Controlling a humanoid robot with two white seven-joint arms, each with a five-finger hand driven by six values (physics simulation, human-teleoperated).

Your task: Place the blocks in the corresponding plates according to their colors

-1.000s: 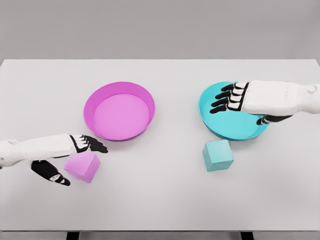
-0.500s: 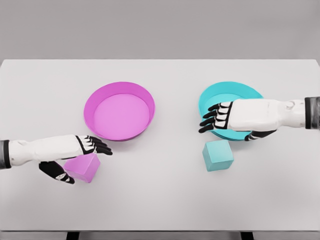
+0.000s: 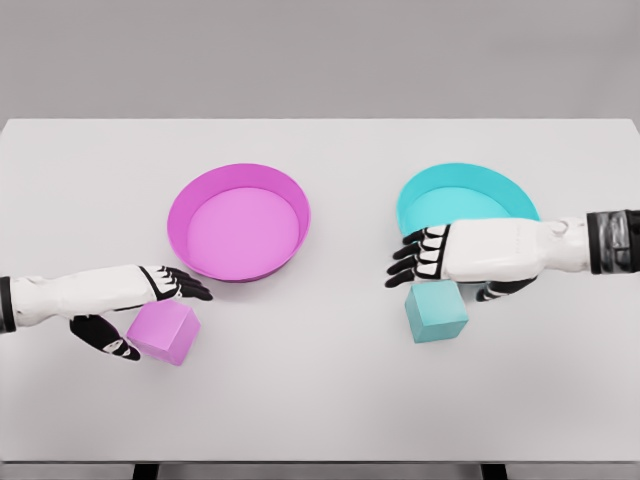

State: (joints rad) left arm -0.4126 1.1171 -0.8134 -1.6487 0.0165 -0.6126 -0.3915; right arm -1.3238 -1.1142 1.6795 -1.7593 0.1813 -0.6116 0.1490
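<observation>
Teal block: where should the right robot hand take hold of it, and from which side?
Grip the teal block across its two opposite side faces, coming down from above. It sits flat on the table with its top and sides free, and the right robot hand already hovers over its far edge, fingers spread.

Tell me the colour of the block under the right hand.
Teal: the block under the right hand, clear in the head view.

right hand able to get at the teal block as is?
Probably yes. The right hand hovers right over the teal block, fingers spread, holding nothing. Nothing lies between them; the teal plate sits behind.
</observation>
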